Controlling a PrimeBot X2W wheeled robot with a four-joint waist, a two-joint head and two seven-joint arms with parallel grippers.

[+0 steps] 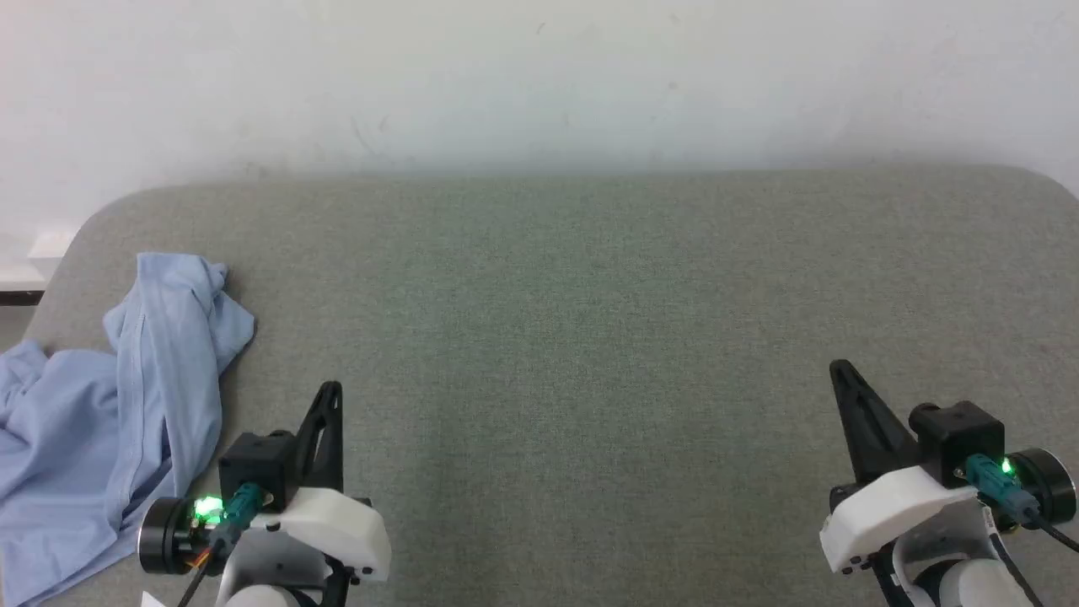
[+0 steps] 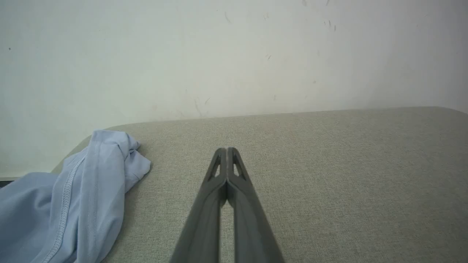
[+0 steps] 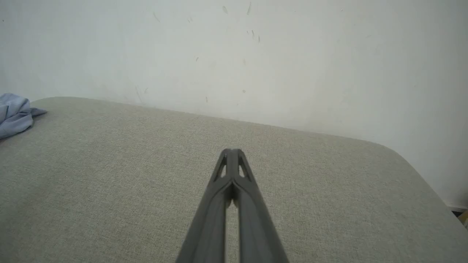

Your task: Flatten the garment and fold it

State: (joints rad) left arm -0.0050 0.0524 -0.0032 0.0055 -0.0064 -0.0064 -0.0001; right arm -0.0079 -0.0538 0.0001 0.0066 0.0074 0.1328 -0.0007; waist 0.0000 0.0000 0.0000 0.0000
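Head view: shirt (image 1: 101, 405) crumpled at the table's (image 1: 590, 337) left edge.
Your left pincer (image 1: 332, 389) hangs closed and empty near it; your right pincer (image 1: 840, 369), closed and empty too, is well apart from it.

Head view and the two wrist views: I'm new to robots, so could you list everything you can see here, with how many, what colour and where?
garment: one, light blue, crumpled in a heap at the left end of the padded surface, running out of the head view's left edge.
padded surface: one, grey woven fabric with rounded far corners, spread across the work area in front of the robot.
wall: one, white with faint scuffs, right behind the padded surface.
left gripper: one, dark fingers on a white wrist, shut and holding nothing, just right of the garment and not touching it.
right gripper: one, dark fingers on a white wrist, shut and holding nothing, over the right side of the padded surface.
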